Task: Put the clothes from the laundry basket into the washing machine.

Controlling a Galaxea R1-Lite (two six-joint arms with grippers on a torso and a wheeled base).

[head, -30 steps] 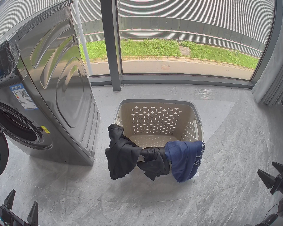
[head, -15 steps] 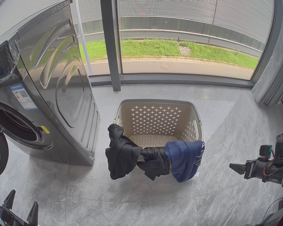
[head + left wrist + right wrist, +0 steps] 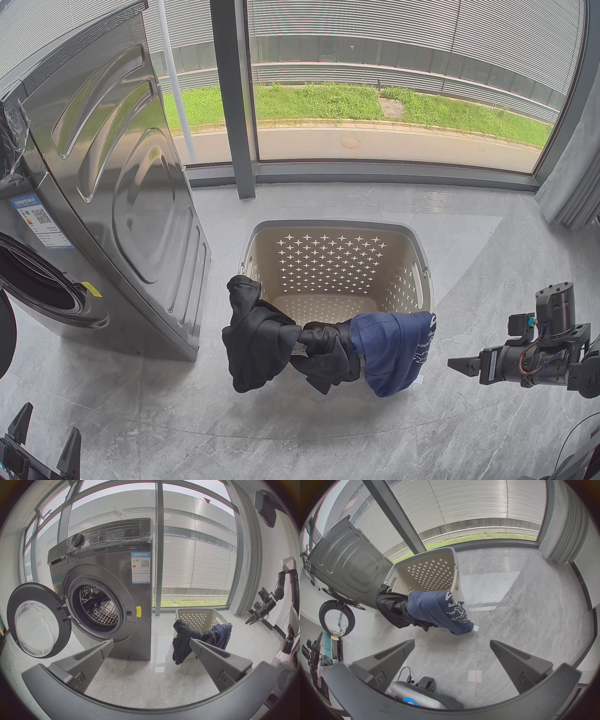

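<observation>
A beige laundry basket (image 3: 337, 256) stands on the floor to the right of the grey washing machine (image 3: 125, 187). A black garment (image 3: 259, 340) and a blue garment (image 3: 390, 350) hang over the basket's near rim. The machine's round door (image 3: 37, 623) is swung open and shows the drum (image 3: 97, 608). My right gripper (image 3: 464, 365) hovers open above the floor, a little to the right of the blue garment (image 3: 437, 611), pointing at it. Down at the lower left, my left gripper (image 3: 50, 420) is open and empty, in front of the machine.
Grey tiled floor (image 3: 487, 250) surrounds the basket, with free room on its right and front. A large window with a dark pillar (image 3: 234, 94) runs behind it. A grey curtain (image 3: 575, 181) hangs at the far right.
My right arm has come in from the lower right edge and moved left toward the blue garment. The head view has shifted slightly. The left gripper has stayed put.
</observation>
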